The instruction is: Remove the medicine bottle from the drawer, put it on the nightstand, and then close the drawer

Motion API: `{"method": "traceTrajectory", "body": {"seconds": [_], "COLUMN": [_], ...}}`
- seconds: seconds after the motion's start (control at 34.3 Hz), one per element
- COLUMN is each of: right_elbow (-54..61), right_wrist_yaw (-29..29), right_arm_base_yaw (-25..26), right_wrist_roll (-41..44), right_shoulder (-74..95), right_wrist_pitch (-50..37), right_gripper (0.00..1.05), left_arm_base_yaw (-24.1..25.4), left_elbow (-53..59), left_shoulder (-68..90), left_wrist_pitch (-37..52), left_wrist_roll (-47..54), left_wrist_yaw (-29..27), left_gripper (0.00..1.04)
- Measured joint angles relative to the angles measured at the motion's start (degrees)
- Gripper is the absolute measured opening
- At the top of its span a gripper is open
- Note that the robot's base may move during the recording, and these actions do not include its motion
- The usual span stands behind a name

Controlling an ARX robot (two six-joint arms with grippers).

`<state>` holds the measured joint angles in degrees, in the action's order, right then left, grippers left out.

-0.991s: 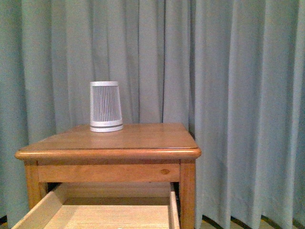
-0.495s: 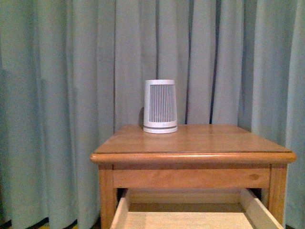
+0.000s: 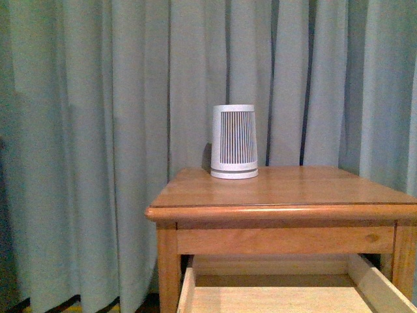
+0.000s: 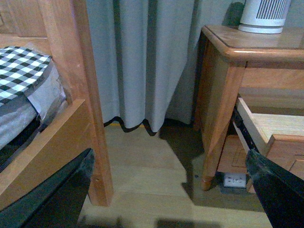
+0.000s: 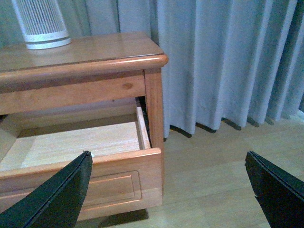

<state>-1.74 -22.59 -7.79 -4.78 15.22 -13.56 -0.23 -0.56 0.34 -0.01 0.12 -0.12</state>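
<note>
I read left gripper (image 4: 168,156) wide, right gripper (image 5: 166,154) wide, both holding nothing; orange-brown wooden upper drawer (image 5: 118,166) juts lengthwise toward me from orange-brown wooden nightstand (image 3: 280,212); tiny medicine bottle's place: cannot tell

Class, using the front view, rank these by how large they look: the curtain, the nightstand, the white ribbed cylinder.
Largest: curtain, filling most of the picture.
Then nightstand, partly cut off.
Smallest: white ribbed cylinder.
</note>
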Motion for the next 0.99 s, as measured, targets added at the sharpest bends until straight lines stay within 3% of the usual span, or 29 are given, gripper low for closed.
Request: {"method": "traceTrajectory", "body": {"seconds": [0.09, 0.15, 0.32, 0.44, 0.67, 0.99], "right_elbow": [-6.86, -13.6, -35.85, -47.12, -60.24, -67.34], "right_wrist_yaw": [0.33, 2.67, 10.36, 11.08, 11.47, 11.19], "right_arm_base_yaw": [-0.42, -0.76, -0.94, -1.27, -1.77, -2.93], "right_wrist_roll": [-0.39, -0.46, -4.57, -5.86, -6.62, -8.04], "right_shoulder": [16.26, 26.18, 52.72, 63.91, 77.9, 90.9], "right_wrist_pitch": [-9.25, -10.08, 5.49, 12.76, 17.38, 18.93], "right_gripper": [0.98, 0.98, 0.98, 0.98, 0.98, 0.98], "left_arm_base_yaw": [0.0, 0.0, 0.0, 0.0, 0.0, 0.0], "left_elbow": [0.0, 0.0, 0.0, 0.0, 0.0, 0.0], "left_shoulder": [0.0, 0.0, 0.0, 0.0, 0.0, 0.0], "left_wrist_pitch": [0.0, 0.0, 0.0, 0.0, 0.0, 0.0], "left_wrist_roll": [0.0, 0.0, 0.0, 0.0, 0.0, 0.0], "left_wrist_yaw": [0.07, 0.07, 0.07, 0.07, 0.07, 0.07], "left_gripper": [0.98, 0.98, 0.98, 0.98, 0.98, 0.98]}}
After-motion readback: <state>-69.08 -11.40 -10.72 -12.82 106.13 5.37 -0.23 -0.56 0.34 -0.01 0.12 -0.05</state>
